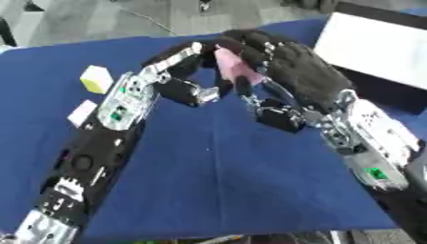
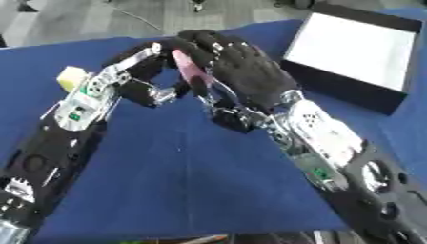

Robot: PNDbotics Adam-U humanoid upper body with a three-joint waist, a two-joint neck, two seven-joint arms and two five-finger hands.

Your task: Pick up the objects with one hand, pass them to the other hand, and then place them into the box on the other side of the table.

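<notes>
Handover over the blue table: I bring both hands together around a pink object (image 2: 188,66).

My left hand (image 1: 179,59) and right hand (image 2: 246,71) both curl on it mid-table; next, I judge, the left lets go and the right carries it to the box (image 2: 354,93).

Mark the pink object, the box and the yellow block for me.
pink object (image 1: 232,66), left eye view, its upper middle between both hands.
box (image 2: 350,44), right eye view, its white inside.
yellow block (image 1: 96,79), left eye view, its front face.
</notes>
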